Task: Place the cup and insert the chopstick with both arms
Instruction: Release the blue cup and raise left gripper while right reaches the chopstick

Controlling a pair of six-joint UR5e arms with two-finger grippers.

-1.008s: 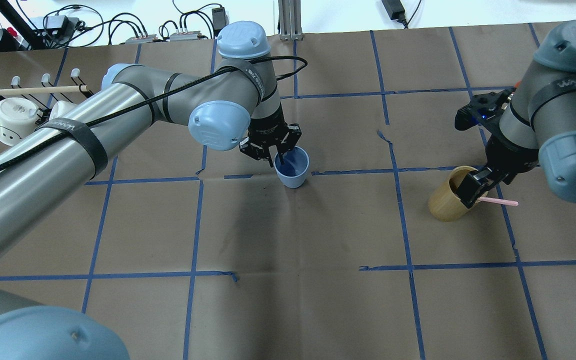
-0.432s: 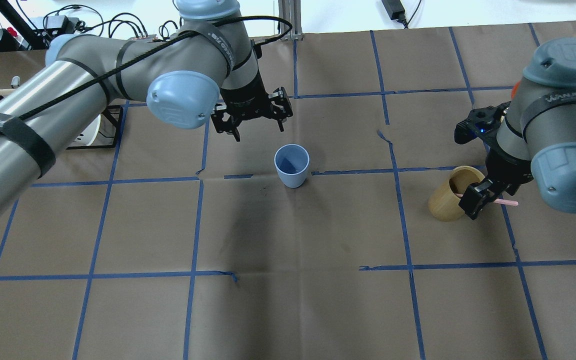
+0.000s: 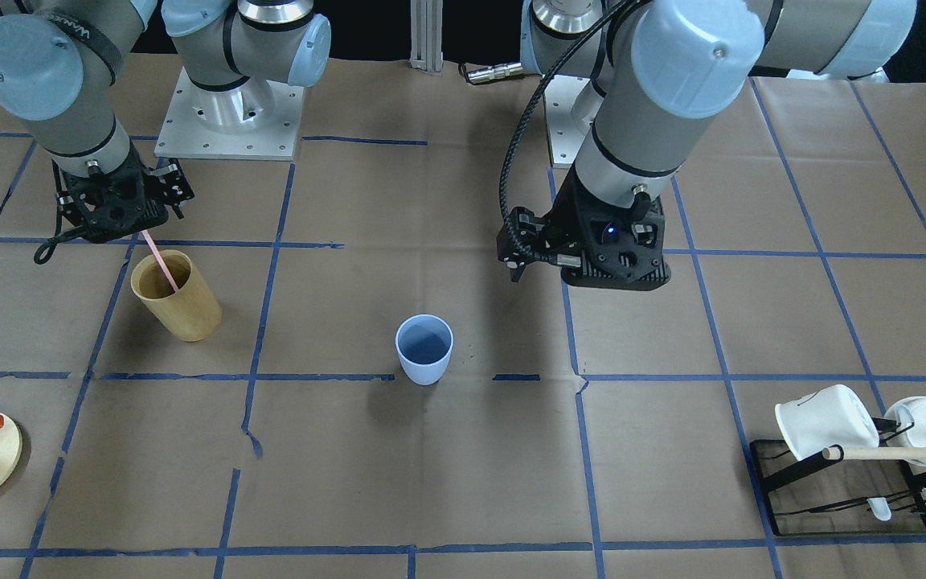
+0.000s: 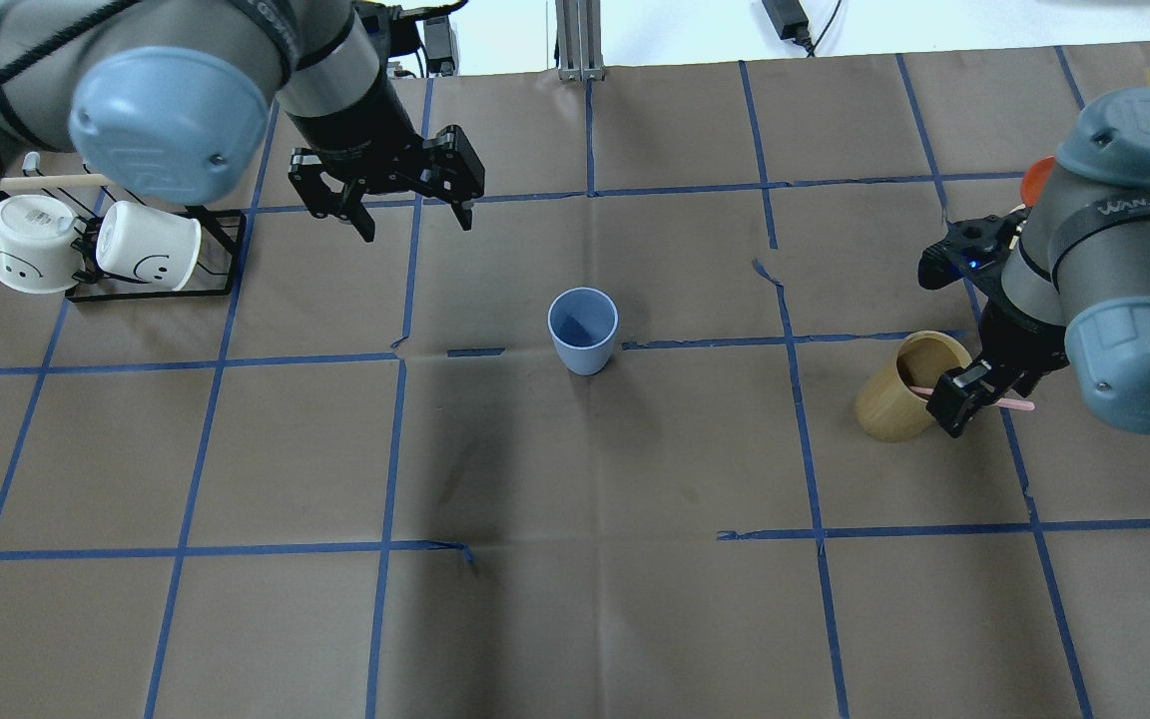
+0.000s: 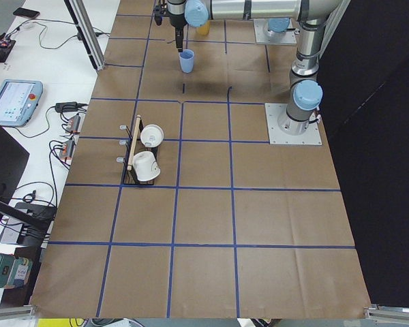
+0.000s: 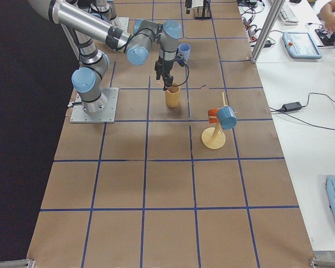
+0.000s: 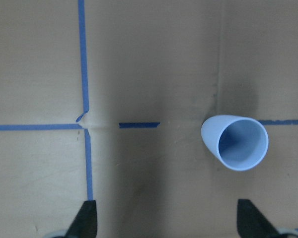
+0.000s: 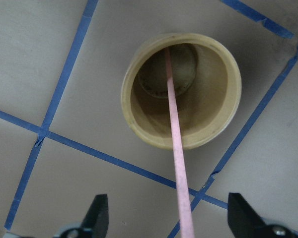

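The blue cup point(image 4: 583, 330) is set upright near the middle of the desk point(image 4: 585, 619), mouth up, just beside a blue tape line point(image 4: 695, 343). The left claw point(image 4: 416, 228) is held above the desk, well apart from this cup. Its two fingers are spread wide and nothing is carried between them. In the left wrist view the cup is seen off to one side, not between the fingertips.

The pink chopstick point(image 8: 175, 129) is placed with its lower end inside the wooden cup point(image 8: 181, 96) (the tip is seen over the cup's bottom in the right wrist view). It leans out over the rim toward the right claw point(image 8: 168, 218). The fingers of this claw are spread, one at each side of the chopstick, and no contact with it can be seen. The wooden cup stands well apart from the blue cup. A black rack point(image 4: 221, 250) with two white mugs point(image 4: 148, 255) is found at the left end of the desk.
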